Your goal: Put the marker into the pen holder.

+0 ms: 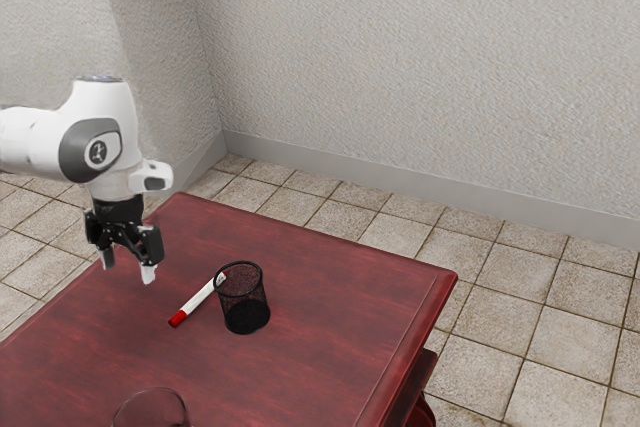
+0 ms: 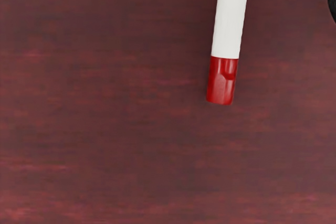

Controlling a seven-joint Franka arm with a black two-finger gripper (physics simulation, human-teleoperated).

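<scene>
The gripper hangs above the table at the left of the exterior view, its two fingers spread with nothing between them; the marker lies flat on the wood, left of centre and low in that frame, its red cap toward the lower left, its white end reaching up toward the pen holder; whether the two touch, I cannot tell; the holder stands upright, open at the top

The step in hand, as I judge it, is the reach for the marker; best to turn the fingers so they straddle the barrel crosswise, then come straight down and close on the white part near the cap, well away from the holder's mesh; a grip too near the far end could knock the holder over; lift fully clear before tipping the marker upright
</scene>
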